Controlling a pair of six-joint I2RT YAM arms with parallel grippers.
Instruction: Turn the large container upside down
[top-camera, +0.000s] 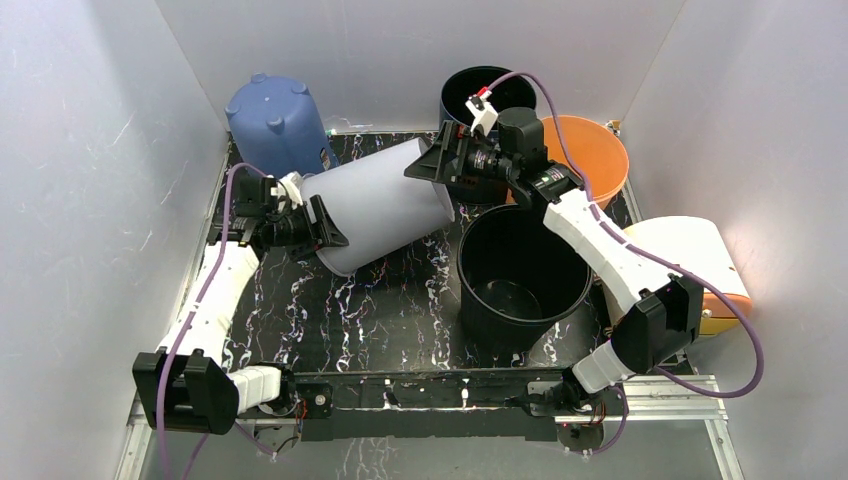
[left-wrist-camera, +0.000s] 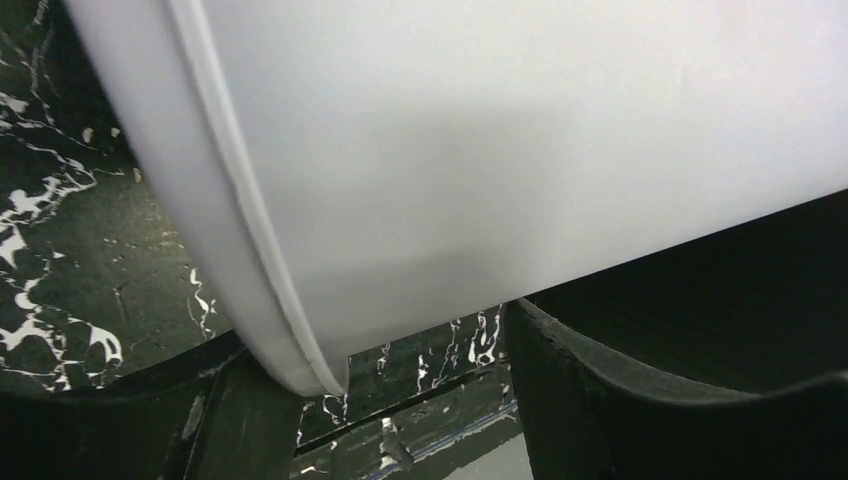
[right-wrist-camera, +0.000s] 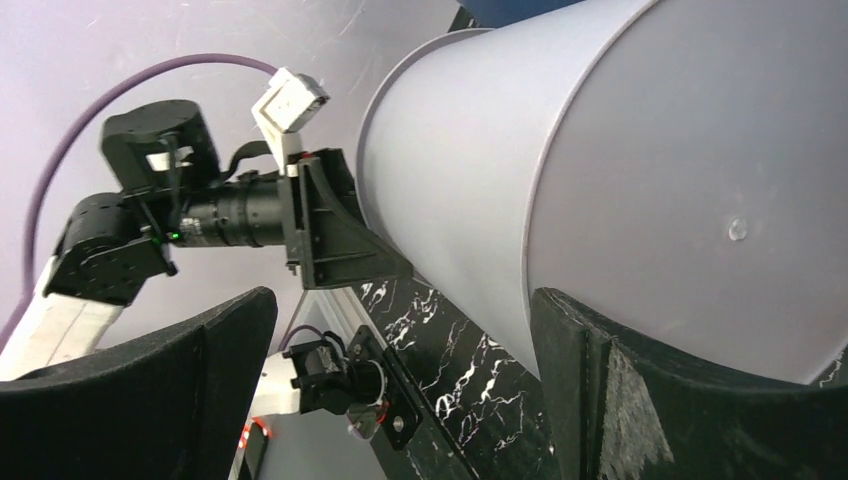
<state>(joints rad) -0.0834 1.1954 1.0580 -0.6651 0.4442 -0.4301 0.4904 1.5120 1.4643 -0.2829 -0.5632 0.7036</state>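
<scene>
Lying on its side across the black marbled table (top-camera: 380, 300), the large grey-white container (top-camera: 380, 205) points its rimmed end toward the left gripper (top-camera: 322, 228) and its base toward the right gripper (top-camera: 432, 160). From overhead, an upright black bucket (top-camera: 520, 275) stands just beside it and an upturned blue bucket (top-camera: 275, 120) sits behind. Only the left wrist camera shows that gripper's jaws partly apart, the rim dipping between them beside a strip of table; whether a finger touches it I cannot tell. The right wrist camera shows its own jaws spread wide, holding nothing, one finger crossing the base edge.
</scene>
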